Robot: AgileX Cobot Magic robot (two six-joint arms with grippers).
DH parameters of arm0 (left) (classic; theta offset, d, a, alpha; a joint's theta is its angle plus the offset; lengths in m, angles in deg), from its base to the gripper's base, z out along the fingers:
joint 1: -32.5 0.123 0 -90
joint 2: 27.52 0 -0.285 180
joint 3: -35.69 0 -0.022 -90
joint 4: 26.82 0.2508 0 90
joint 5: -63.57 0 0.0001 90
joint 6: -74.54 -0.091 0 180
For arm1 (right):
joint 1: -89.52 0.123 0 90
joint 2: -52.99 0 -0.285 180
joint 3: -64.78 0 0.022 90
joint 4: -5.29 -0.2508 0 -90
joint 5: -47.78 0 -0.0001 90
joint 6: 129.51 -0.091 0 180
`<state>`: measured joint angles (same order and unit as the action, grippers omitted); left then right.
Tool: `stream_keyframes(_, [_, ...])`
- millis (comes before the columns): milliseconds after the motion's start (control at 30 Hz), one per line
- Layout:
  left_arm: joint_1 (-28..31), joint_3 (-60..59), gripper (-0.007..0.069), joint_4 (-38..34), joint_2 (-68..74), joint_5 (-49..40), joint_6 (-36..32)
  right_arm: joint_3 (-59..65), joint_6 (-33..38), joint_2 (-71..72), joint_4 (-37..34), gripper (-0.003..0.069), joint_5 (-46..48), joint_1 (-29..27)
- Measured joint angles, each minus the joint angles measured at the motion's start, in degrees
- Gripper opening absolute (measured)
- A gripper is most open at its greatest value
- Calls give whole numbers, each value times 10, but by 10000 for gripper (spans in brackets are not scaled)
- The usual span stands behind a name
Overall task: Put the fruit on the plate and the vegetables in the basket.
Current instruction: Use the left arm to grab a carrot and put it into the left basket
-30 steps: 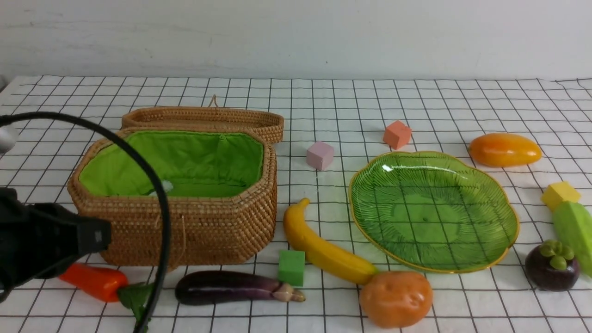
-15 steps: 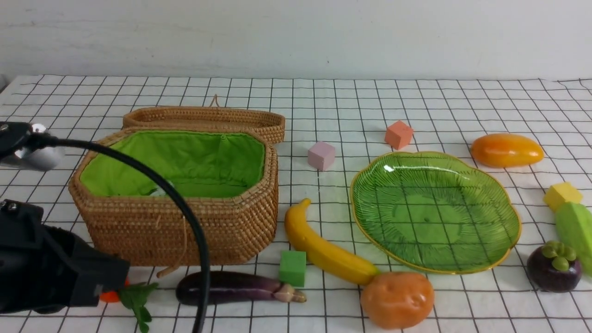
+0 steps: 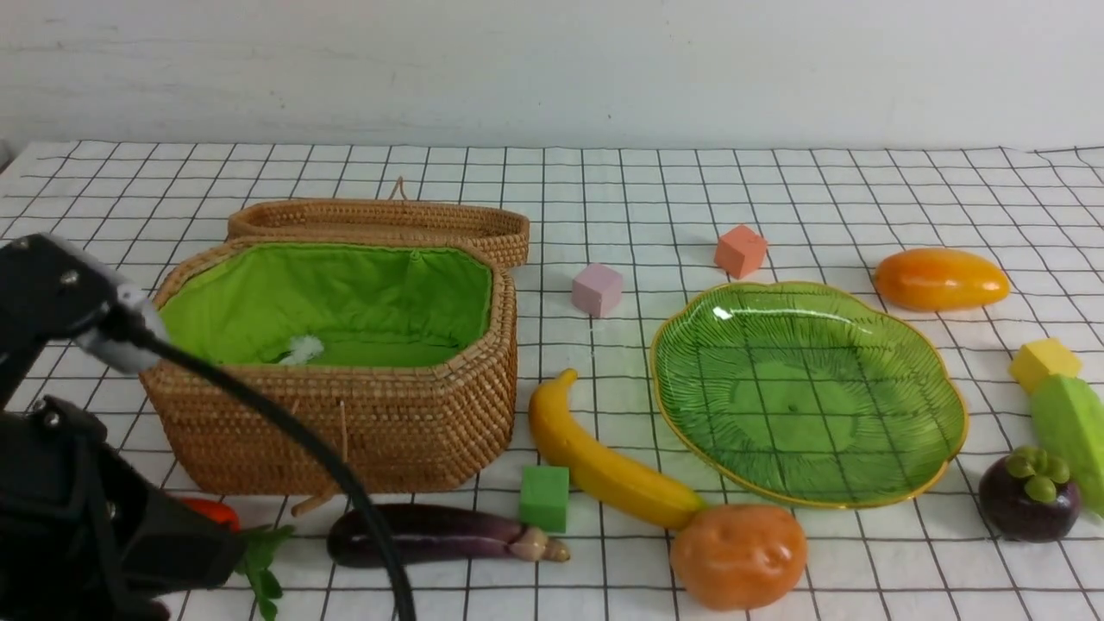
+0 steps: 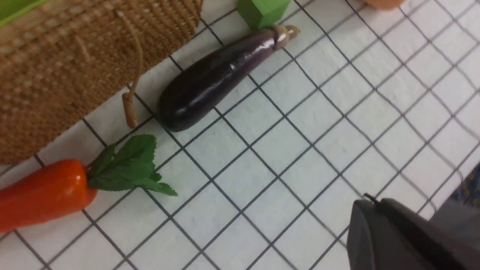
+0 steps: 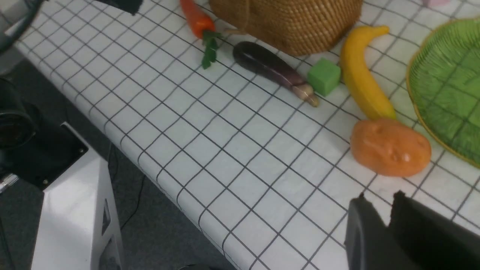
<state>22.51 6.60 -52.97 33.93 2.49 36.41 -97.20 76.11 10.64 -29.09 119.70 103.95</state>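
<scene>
Wicker basket, ribbed glass plate, glossy eggplant beside the basket; open counter toward its near edge. Left gripper pressed together; right gripper spread unclear, perhaps narrow.

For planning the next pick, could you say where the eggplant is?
Front view, left of centre: the eggplant lies in front of the basket, between the pepper and green cube.

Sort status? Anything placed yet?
Done: nothing; the plate is bare and no vegetables show in the basket. In hand: nothing; the left end effector, shut, is near the pepper, and the right end effector is empty too. Left: banana, mango, mangosteen to the plate; pepper, eggplant, potato, green vegetable to the basket.
</scene>
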Motion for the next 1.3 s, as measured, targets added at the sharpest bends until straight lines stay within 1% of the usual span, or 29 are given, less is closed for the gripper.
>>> stream_keyframes(33, [-14,0,-13,17,0,-5,-14,-1,10,0,-6,125,1,0])
stream_keyframes(100, [-33,1,-13,47,12,-8,-17,-1,27,0,-20,125,4,0])
stream_keyframes(133, [-38,1,-13,51,16,-8,-16,-1,30,0,-22,125,4,0])
stream_keyframes(167, [-48,1,-13,85,46,-3,-12,-1,36,0,-25,125,4,0])
stream_keyframes(200, [-48,1,-13,89,46,-2,-10,-1,37,0,-25,125,4,0])
stream_keyframes(233, [-50,1,-13,120,84,10,-9,-1,39,0,-25,125,4,0])
stream_keyframes(267, [-50,1,-13,120,89,12,-9,-1,39,0,-25,127,4,0])
stream_keyframes(300, [-48,1,-13,144,116,25,-9,-1,39,0,-25,127,4,0])
stream_keyframes(367, [-42,1,-13,170,146,30,-9,-1,40,0,-25,129,4,0])
stream_keyframes(500, [-23,1,-13,207,159,29,-19,-1,40,0,-25,129,4,5])
stream_keyframes(567, [-1,1,-13,236,159,37,-44,-1,43,4,-25,131,4,19])
stream_keyframes(633, [20,1,-13,256,162,67,-81,-1,56,11,-24,134,4,32])
stream_keyframes(700, [33,1,-8,261,170,94,-115,-1,64,16,-25,135,4,40])
stream_keyframes(733, [34,1,-6,261,173,97,-119,-1,66,17,-25,136,4,42])
stream_keyframes(767, [39,1,14,267,185,108,-144,-1,69,19,-25,138,4,44])
stream_keyframes(800, [39,1,22,268,188,110,-153,-1,70,19,-25,138,4,44])
stream_keyframes(867, [39,1,111,275,211,119,-180,-1,70,19,-24,141,4,44])
stream_keyframes(967, [39,1,265,278,243,145,-191,-1,70,19,-19,142,4,44])
stream_keyframes(1000, [39,1,277,278,245,148,-191,-1,70,19,-19,143,4,44])
stream_keyframes(1033, [39,1,374,278,261,166,-199,-1,70,19,-19,144,4,44])
stream_keyframes(1067, [39,1,413,278,269,175,-206,-1,70,19,-18,144,4,44])
stream_keyframes(1100, [39,1,431,278,272,178,-211,-1,70,19,-18,144,4,44])
stream_keyframes(1133, [39,1,479,278,282,185,-233,-1,70,19,-18,146,4,44])
stream_keyframes(1200, [39,1,533,278,293,189,-277,-1,70,19,-17,149,4,44])
stream_keyframes(1267, [39,1,552,278,306,193,-325,-1,70,19,-17,151,4,44])
stream_keyframes(1300, [39,1,554,278,312,194,-339,-1,70,19,-17,151,4,44])
